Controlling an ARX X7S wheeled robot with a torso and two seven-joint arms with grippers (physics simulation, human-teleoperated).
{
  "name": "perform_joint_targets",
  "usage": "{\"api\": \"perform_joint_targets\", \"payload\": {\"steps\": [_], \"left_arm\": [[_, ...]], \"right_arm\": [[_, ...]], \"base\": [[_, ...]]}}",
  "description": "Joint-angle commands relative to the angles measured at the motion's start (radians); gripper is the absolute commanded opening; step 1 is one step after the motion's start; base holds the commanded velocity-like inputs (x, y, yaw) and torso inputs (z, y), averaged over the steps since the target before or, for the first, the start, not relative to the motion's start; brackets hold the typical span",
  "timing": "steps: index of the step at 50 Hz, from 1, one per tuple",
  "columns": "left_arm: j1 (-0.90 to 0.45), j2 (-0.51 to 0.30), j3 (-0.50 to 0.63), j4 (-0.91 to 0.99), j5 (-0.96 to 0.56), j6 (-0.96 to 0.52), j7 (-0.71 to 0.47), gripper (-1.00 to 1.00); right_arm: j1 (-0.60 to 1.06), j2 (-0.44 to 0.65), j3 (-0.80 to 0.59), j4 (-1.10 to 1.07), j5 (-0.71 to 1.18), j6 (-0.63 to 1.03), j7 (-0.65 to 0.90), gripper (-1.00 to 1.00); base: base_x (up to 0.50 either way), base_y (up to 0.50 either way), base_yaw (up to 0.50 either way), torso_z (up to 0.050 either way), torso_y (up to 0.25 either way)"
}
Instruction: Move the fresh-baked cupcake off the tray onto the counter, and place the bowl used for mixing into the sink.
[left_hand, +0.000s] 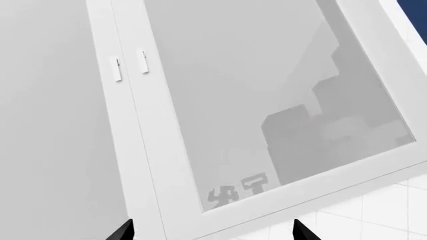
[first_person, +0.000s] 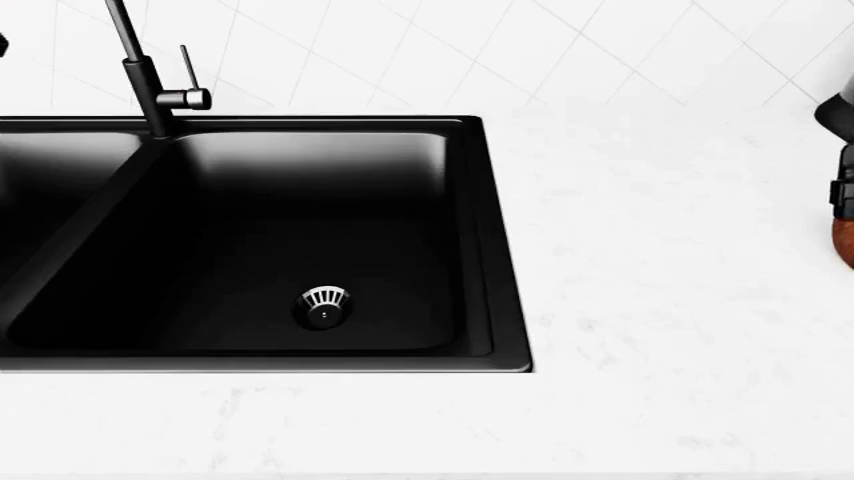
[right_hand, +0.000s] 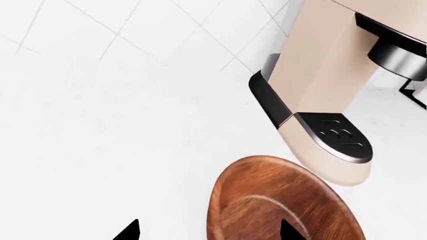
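The sink (first_person: 267, 240) serves as the landmark. Its matte black basin with a round metal drain (first_person: 323, 305) is sunk in the white marble-look tabletop (first_person: 667, 300), and the tall black tap (first_person: 147, 70) rises from its back rim. Well to the right of the sink, at the edge of the head view, a sliver of the reddish-brown bowl (first_person: 843, 240) rests on the tabletop. The right wrist view shows the bowl (right_hand: 280, 205) just beside a beige coffee machine (right_hand: 327, 90), with the right claw (right_hand: 210, 232) above it, fingertips apart and holding nothing. The left claw (left_hand: 212, 232), also spread and empty, faces a white glass-fronted cabinet (left_hand: 267, 100). The cupcake and tray are out of view.
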Motion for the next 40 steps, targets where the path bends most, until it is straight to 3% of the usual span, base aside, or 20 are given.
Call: {"api": "perform_joint_targets", "payload": {"steps": [1,40], "left_arm": [[-0.017,0.013,0.008,-0.002,0.004,-0.016,0.001,1.00],[-0.051,0.029,0.015,0.004,-0.013,-0.055,-0.019,1.00]], "right_arm": [[-0.087,0.028,0.039,-0.013,0.059,-0.014,0.021,1.00],[-0.115,0.044,-0.032,0.012,-0.008,-0.038,-0.032,1.00]], "base": [[0.00,0.00,0.00,0.000,0.000],[0.00,0.00,0.00,0.000,0.000]]}}
